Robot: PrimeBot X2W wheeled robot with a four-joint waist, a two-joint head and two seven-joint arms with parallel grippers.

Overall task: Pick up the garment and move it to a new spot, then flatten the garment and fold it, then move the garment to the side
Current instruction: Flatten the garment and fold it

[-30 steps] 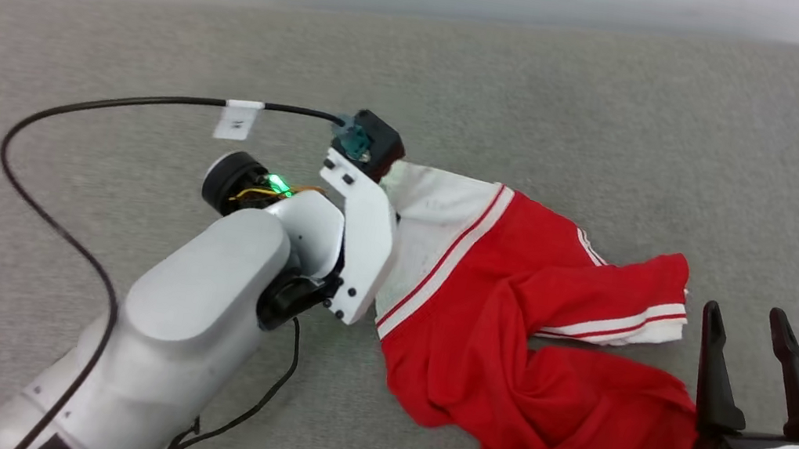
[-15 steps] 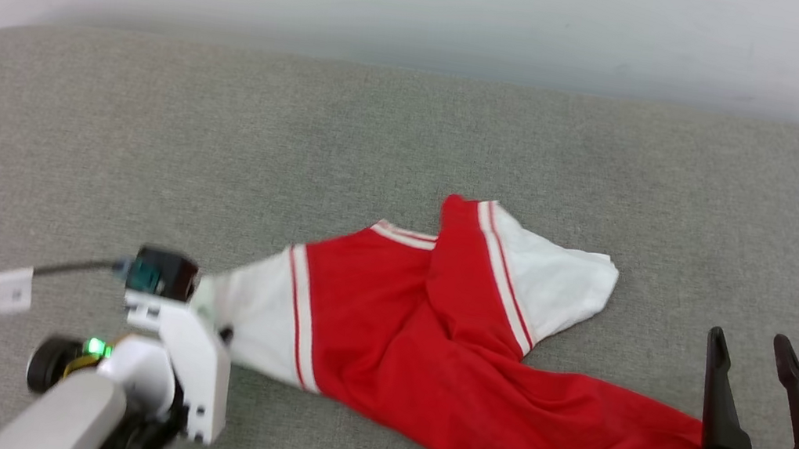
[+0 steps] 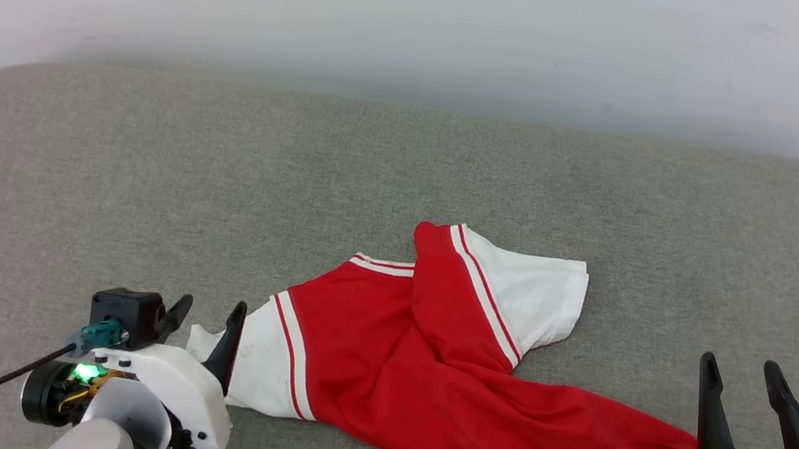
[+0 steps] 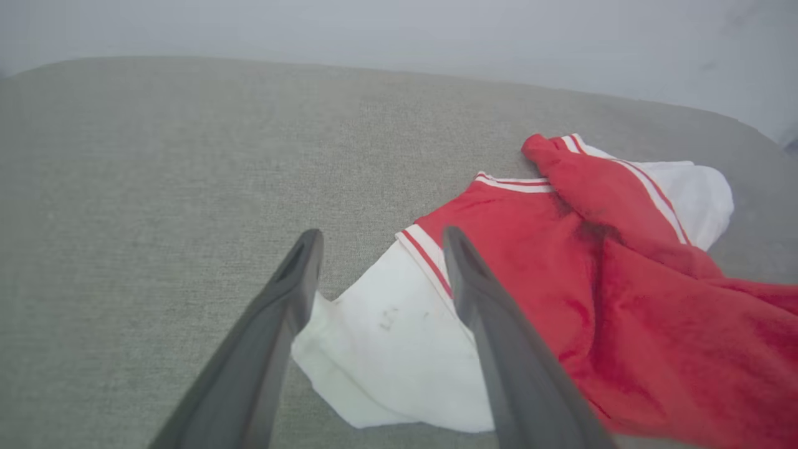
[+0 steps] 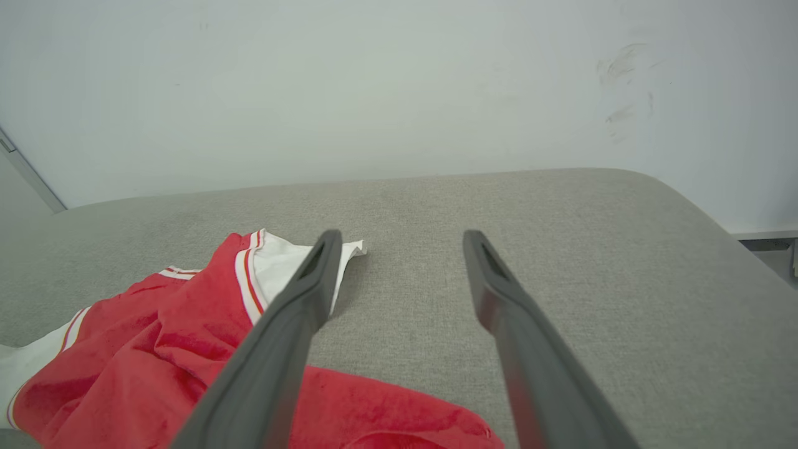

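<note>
1. Garment point(image 3: 469, 393) lies crumpled on the grey padded surface point(image 3: 217, 173), along its near edge, running from left of middle out to the right. One flap is folded over toward the far edge, white lining up.
2. Left hand point(image 3: 213, 304): fingers apart, straddling the white lining corner point(image 4: 386, 349), clamped on nothing.
3. Right hand point(image 3: 739, 362): fingers apart, at the red end. The cloth runs behind it, so I can't tell if they touch.
4. Handling, my read: thin, soft and light with no stiffness. It'll sag and bunch when lifted, and drag on the woven cover rather than slide. Not fragile.
5. Grip: pinch at the striped trim point(image 3: 293, 351), which looks thicker and less likely to slip. Take opposite ends with both hands, one layer only.
</note>
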